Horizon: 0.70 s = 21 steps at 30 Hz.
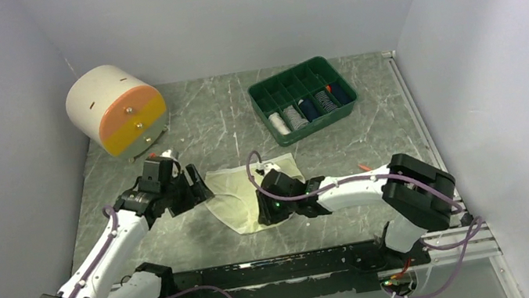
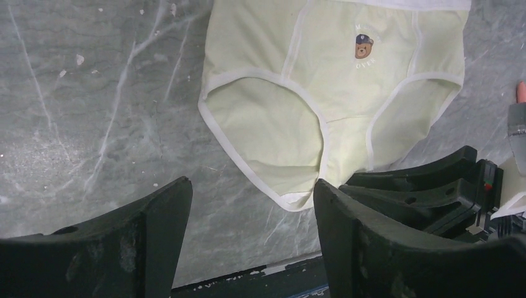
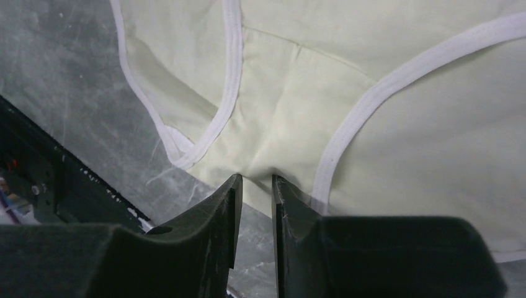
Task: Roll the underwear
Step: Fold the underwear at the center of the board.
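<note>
A grey, marble-veined desk [image 1: 217, 116] fills the floor of a white-walled booth, with two white-and-black robot arms reaching in from the near edge.

The underwear [image 1: 240, 194] is a single pale cream brief with white trim, spread flat at the centre of the desk. A small bear print [image 2: 364, 45] sits near its waistband. In the overhead view the waistband lies toward 1 o'clock and the crotch toward 7 o'clock.

The left gripper [image 1: 200, 189] is at 9 o'clock of the garment, just beside its edge. Its wrist camera shows the fingers spread wide apart over bare desk [image 2: 251, 192], holding nothing, with the underwear [image 2: 322, 74] beyond the fingertips.

The right gripper [image 1: 265, 214] is at the garment's 6 o'clock edge. Its own camera shows the two black fingers drawn almost together [image 3: 255, 183] on the crotch hem. The cream cloth [image 3: 298, 81] puckers into creases that meet at the tips — pinched there.

At 1 o'clock on the desk, well apart from the cloth, is a green tray [image 1: 261, 110] with compartments holding what look like spools. At 10 o'clock a white drum [image 1: 107, 93] lies on its side, its round face banded orange, yellow and grey-green.
</note>
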### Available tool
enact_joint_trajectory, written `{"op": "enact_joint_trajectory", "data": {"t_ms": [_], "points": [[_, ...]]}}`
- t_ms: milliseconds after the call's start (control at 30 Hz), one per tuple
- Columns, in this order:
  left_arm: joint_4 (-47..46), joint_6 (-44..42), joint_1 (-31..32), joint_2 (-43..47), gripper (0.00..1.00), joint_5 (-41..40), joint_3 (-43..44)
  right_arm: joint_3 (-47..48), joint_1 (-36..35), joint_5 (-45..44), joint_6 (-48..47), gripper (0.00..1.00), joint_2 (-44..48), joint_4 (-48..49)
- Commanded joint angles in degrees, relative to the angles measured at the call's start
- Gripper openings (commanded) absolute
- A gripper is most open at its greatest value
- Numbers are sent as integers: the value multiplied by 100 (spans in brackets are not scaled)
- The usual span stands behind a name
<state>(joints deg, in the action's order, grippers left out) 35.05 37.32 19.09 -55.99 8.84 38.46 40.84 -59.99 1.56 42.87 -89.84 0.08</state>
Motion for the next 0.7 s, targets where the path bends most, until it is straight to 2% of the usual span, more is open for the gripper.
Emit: {"op": "enact_joint_trajectory", "data": {"t_ms": [0,267,400,500,567,667], "points": [[99,323,-11,59,77,-265,-11,57,-44,-406,-90,28,53,-109],[90,539,-11,45,78,-392,-101,-556,-457,-183,407,26,215,-481],[135,561,-11,-126,77,-449,-111,-842,-743,-32,773,25,433,-311],[109,638,-11,-221,77,-438,-200,-774,-898,-27,888,25,479,-427],[48,700,-11,-245,76,-395,-298,-623,-945,-92,858,28,563,-529],[-126,746,-11,-266,73,-284,-484,-353,-945,-541,663,38,860,-555]]}}
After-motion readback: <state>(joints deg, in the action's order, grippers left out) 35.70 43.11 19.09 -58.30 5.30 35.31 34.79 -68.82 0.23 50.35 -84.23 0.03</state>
